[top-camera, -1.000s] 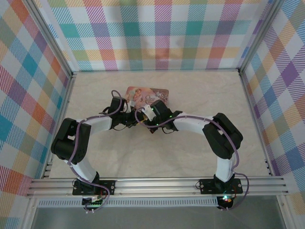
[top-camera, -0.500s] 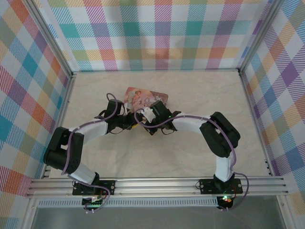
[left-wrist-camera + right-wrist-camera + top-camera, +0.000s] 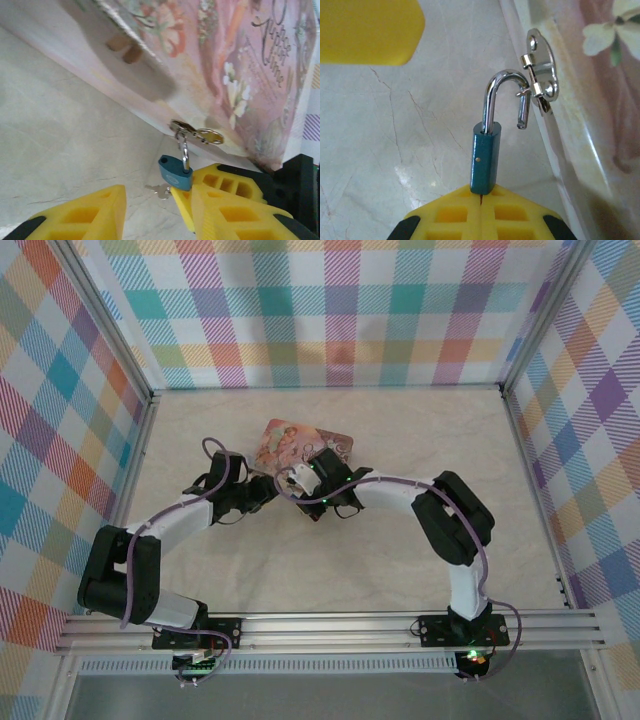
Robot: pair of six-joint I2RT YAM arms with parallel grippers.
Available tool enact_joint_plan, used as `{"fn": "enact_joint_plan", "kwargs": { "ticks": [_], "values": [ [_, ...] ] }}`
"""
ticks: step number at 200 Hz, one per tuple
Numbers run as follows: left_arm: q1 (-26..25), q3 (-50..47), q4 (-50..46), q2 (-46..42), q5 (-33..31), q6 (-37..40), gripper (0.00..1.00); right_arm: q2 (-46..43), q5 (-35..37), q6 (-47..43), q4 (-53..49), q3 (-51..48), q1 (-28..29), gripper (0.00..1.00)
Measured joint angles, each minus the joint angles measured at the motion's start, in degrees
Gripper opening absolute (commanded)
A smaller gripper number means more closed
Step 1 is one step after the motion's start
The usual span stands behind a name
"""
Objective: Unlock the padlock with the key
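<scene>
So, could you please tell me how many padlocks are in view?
1. The padlock sits at the tin's clasp, its blue body pinched in the right hand.

I logged padlock (image 3: 484, 162) body teal, shackle (image 3: 490, 105) silvery | key (image 3: 159, 190) pale silver | tin (image 3: 225, 75) pink-beige, printed with white flowers and dark script | table (image 3: 380, 130) cream marble, faint veins | left gripper (image 3: 155, 220) and right gripper (image 3: 481, 202) had yellow pads (image 3: 510, 215) | walls (image 3: 340, 310) were pastel plaid | 2 arms (image 3: 395, 498) white-and-black, cables (image 3: 400, 480) purple

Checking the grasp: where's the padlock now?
Centre of the right wrist view: the padlock is pinched in the right gripper, its shackle hooked through the tin's hasp.
</scene>
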Motion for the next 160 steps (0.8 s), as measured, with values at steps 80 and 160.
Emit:
{"fn": "enact_joint_plan", "kwargs": {
  "ticks": [80, 160],
  "values": [
    [3.91, 2.1, -1.92, -5.95, -14.16, 1.53, 0.58, 2.05, 3.17, -3.74, -5.51, 4.0, 0.83, 0.0],
    [8.94, 15.61, 3.13, 12.92, -14.38, 3.91, 0.56, 1.18, 4.09, -4.59, -5.14, 2.49, 1.11, 0.0]
  ]
}}
